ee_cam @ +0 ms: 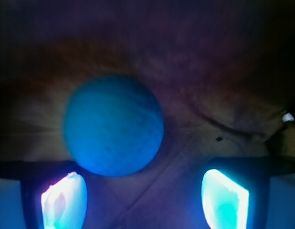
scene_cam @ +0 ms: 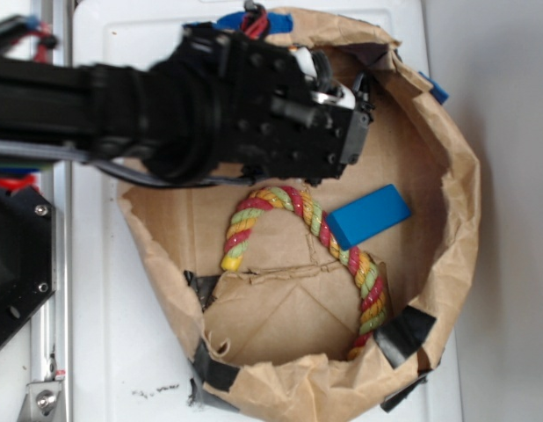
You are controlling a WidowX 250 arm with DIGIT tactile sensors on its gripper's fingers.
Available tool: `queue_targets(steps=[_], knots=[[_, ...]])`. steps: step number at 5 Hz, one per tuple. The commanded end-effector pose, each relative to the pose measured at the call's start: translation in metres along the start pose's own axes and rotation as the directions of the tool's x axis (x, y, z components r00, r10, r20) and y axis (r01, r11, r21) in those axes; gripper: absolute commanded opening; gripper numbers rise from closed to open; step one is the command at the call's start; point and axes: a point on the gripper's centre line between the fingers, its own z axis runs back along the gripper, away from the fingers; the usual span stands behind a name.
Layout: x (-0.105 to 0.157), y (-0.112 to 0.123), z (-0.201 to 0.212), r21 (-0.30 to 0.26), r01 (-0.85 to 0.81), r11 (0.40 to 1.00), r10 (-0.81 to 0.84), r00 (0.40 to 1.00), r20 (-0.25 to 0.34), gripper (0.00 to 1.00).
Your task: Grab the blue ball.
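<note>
Blue ball [ee_cam: 113, 126] on paper-bag floor [ee_cam: 224, 86], ahead of gripper [ee_cam: 145, 198], offset toward left finger; jaws wide, empty; ball not yet between them; hidden under arm in exterior view.

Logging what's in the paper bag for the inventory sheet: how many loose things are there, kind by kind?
Blue ball: 1
Blue block: 1
Twisted rope: 1
Total: 3
The ball shows only in the wrist view; the arm hides it in the exterior view.
</note>
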Motion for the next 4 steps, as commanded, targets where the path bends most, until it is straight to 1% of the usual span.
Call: queue_targets(steps=[1,2,3,4], knots=[[0.0064,-0.0061,0.0009,-0.02,-0.07,0.997,0.071,0.996,0.052,1.0],[0.0055,-0.0094,-0.0017,-0.012,-0.084,0.996,0.084,0.995,0.059,0.0],[0.007,-0.0092,0.0013,-0.012,-0.089,0.996,0.09,0.995,0.041,0.0],[0.0069,-0.0105,0.0018,-0.012,-0.088,0.996,0.088,0.995,0.039,0.0]])
